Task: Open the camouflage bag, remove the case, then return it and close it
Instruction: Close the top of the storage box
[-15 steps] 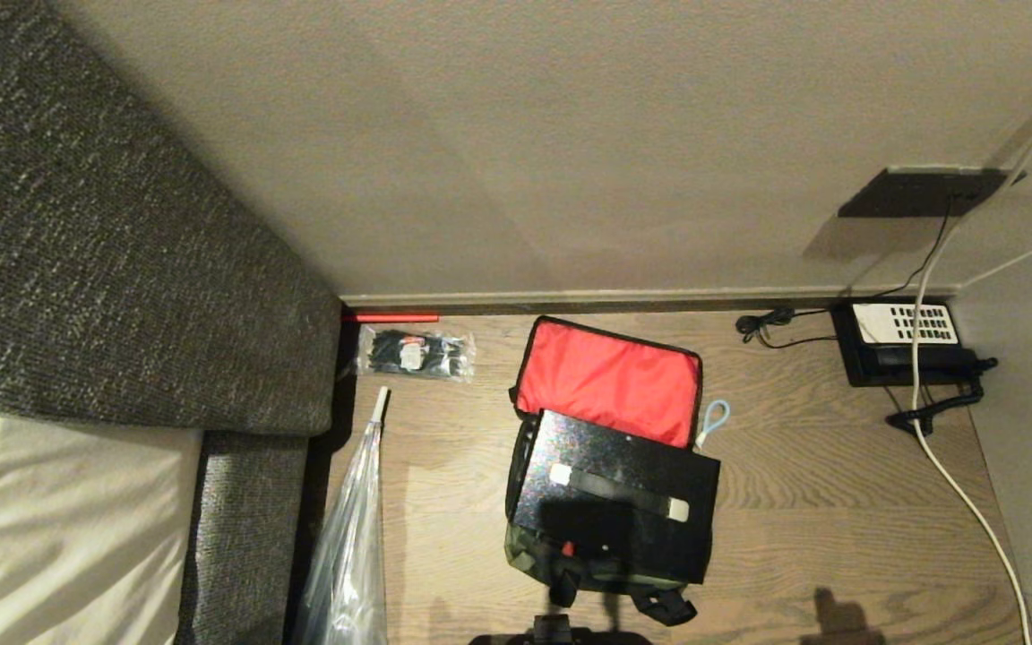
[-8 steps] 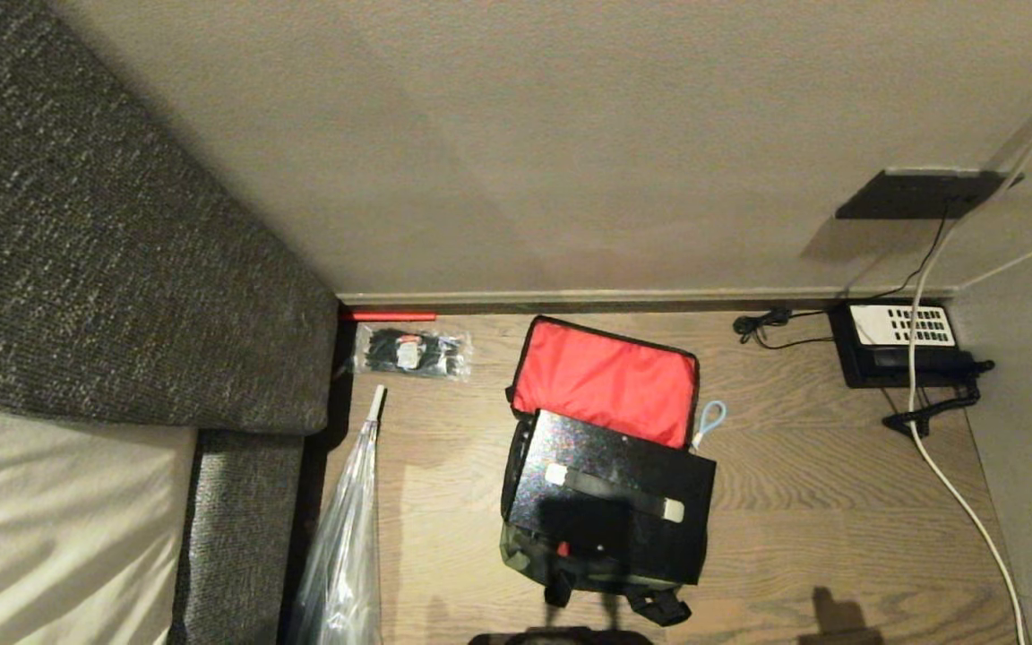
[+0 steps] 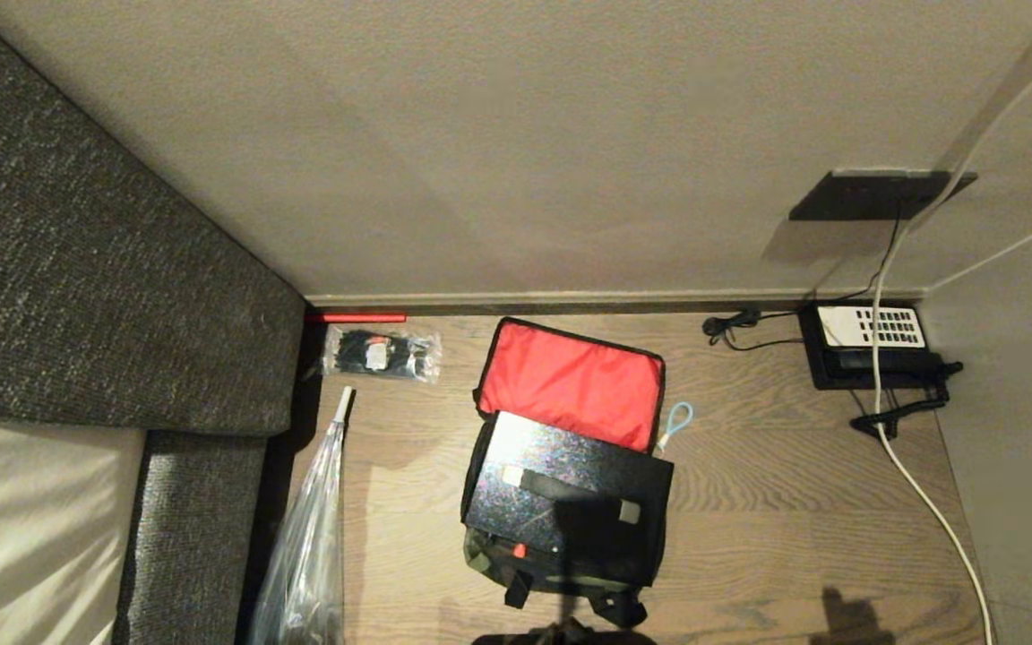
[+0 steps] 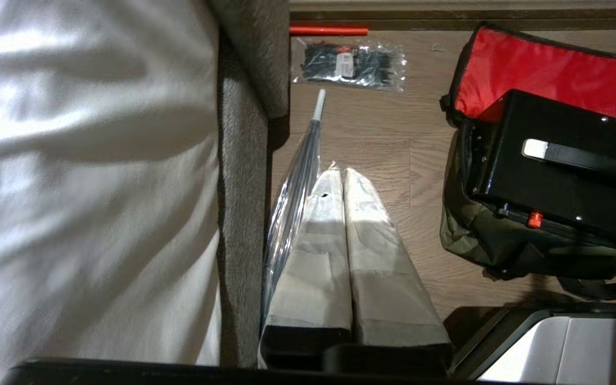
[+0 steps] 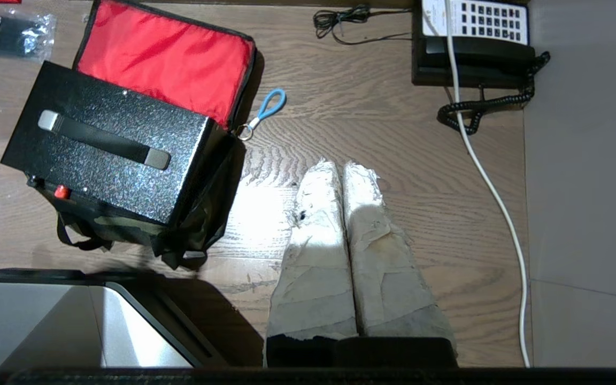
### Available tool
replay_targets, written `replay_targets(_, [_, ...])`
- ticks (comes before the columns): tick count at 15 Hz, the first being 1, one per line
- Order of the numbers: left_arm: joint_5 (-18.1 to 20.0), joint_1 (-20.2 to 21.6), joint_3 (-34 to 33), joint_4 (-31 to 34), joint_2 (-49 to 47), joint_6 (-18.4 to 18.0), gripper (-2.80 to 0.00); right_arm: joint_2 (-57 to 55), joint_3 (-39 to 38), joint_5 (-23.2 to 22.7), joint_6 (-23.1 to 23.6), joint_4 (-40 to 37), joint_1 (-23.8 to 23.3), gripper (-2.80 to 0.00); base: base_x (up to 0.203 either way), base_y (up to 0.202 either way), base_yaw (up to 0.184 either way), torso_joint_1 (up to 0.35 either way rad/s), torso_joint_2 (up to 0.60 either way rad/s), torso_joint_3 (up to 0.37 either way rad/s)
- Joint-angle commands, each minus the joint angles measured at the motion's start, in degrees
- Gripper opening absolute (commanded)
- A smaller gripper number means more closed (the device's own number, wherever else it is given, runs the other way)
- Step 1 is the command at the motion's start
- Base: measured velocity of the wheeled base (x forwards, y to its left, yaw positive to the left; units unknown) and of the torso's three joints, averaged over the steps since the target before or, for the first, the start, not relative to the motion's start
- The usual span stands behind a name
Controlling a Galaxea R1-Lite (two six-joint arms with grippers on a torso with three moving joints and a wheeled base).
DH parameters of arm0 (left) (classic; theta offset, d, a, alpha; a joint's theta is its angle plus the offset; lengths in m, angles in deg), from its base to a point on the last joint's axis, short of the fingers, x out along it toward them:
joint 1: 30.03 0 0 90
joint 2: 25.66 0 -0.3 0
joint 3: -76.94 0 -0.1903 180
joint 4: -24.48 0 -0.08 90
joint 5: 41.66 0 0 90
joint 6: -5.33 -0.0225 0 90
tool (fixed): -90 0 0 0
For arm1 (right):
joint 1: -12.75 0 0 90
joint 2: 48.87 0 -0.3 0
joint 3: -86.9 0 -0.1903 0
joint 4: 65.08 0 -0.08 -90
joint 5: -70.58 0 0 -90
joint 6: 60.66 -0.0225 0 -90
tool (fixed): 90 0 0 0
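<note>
The camouflage bag (image 3: 561,582) sits on the wooden floor (image 3: 794,502) near the wall's baseboard (image 3: 614,300), its lid flap thrown back toward the wall so the red lining (image 3: 570,381) faces up. The case (image 3: 565,506) lies flat across the bag's open mouth, handle side up, hiding most of the bag. Its long axis runs roughly across the head view, tilted so the right end sits a little nearer the robot; the handle (image 3: 570,491) follows that same line, and the small red latch (image 3: 520,550) is on the long edge nearest the robot. A blue loop (image 3: 677,419) lies just beside the flap's right corner. To the left are a packet of black zip ties (image 3: 380,354), a clear plastic bag (image 3: 305,555) and a grey upholstered bed (image 3: 77,296); a black telephone (image 3: 870,354) stands in the right corner. Neither arm touches anything — the left gripper (image 4: 344,176) hangs above the floor beside the plastic bag, fingers pressed together, and the right gripper (image 5: 343,168) hangs over bare floor right of the bag, fingers likewise together.
</note>
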Motion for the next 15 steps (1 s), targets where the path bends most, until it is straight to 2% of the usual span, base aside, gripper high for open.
replay_targets(1, [0.00, 0.04, -0.11, 0.06, 0.11, 0.49, -2.80, -0.17, -0.01, -0.02, 0.00, 0.03, 0.04, -2.80, 0.000, 0.000, 0.000, 0.000, 0.00, 0.000])
replay_targets(11, [0.00, -0.01, -0.09, -0.03, 0.11, 0.51, -2.80, -0.17, -0.01, -0.42, 2.16, 0.08, 0.04, -2.80, 0.000, 0.000, 0.000, 0.000, 0.00, 0.000])
replay_targets(15, [0.00, -0.03, -0.09, -0.03, 0.11, 0.44, -2.80, -0.17, 1.65, -0.25, 0.74, -1.00, 0.04, -2.80, 0.000, 0.000, 0.000, 0.000, 0.00, 0.000])
